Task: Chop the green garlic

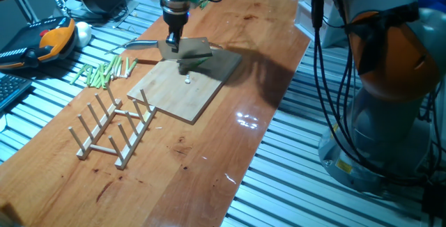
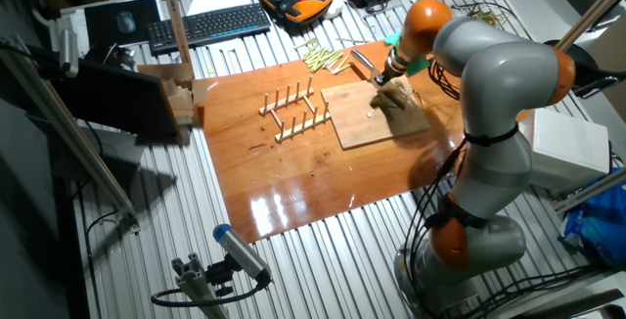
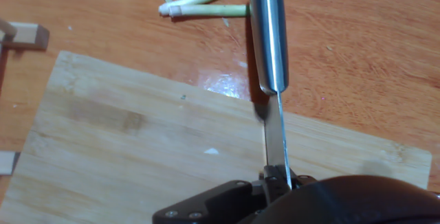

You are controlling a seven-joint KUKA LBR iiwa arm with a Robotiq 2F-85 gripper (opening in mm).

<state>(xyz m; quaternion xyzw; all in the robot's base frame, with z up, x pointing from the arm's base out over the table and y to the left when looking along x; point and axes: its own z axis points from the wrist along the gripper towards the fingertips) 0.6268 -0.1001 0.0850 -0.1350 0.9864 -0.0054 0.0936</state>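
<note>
The gripper (image 1: 172, 42) is closed tight on a knife (image 1: 182, 47), holding it over the far end of the cutting board (image 1: 187, 82). In the hand view the knife's thin blade (image 3: 276, 138) stands on edge over the board. A tiny whitish bit of green garlic (image 1: 188, 81) lies on the board near the blade. A heap of green sticks (image 1: 104, 71) sits on the table (image 1: 230, 143) to the left. A wooden rack (image 1: 115, 128) stands nearer.
</note>
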